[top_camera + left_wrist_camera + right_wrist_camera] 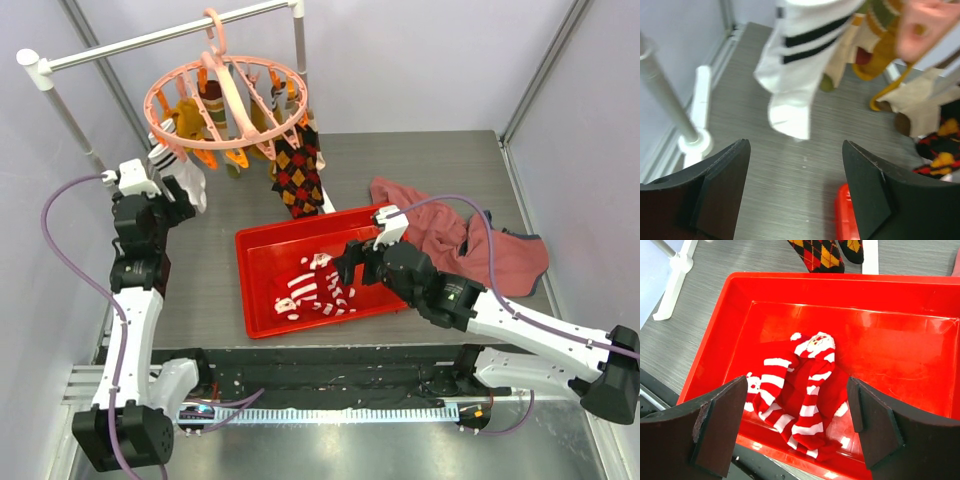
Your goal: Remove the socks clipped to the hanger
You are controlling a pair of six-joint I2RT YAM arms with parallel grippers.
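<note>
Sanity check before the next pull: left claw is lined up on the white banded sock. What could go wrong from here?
1. The hanger only hooks over the rail; a hard tug on the white banded sock may swing or unhook it.
2. The left claw is open, with the sock ahead of it and not yet gripped. The mustard sock hangs close, so it may pinch both.
3. A swing could drag the argyle sock against the red tray.

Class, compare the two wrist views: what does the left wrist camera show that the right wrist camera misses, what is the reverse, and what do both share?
Left wrist only: a white sock with dark bands and a mustard sock, both hanging above the table. Right wrist only: red-and-white striped socks lying inside the red tray. Both: that tray, the dark argyle sock and the grey table.
</note>
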